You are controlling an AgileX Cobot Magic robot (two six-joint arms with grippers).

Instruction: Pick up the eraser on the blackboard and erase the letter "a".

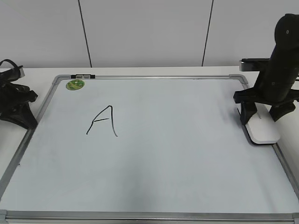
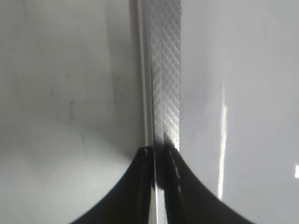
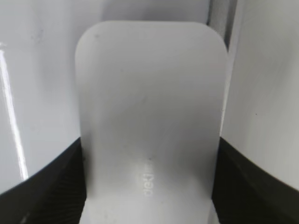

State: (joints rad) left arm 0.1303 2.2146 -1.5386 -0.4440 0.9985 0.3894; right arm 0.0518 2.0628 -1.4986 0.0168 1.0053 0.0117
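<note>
The white eraser (image 1: 264, 131) lies on the right edge of the blackboard (image 1: 177, 158). My right gripper (image 1: 262, 116) is shut on it; in the right wrist view its black fingers (image 3: 149, 186) press both long sides of the eraser (image 3: 149, 93). My left gripper (image 1: 29, 120) is shut and empty at the board's left edge, over the silver frame (image 2: 166, 70) in the left wrist view (image 2: 161, 151). A large capital "A" (image 1: 103, 121) is drawn left of centre. No small letter "a" shows in any view.
A round green sticker (image 1: 74, 84) sits in the board's far left corner, beside a small clip on the frame (image 1: 83, 75). The board lies on a white table (image 1: 37, 74) with a white wall behind.
</note>
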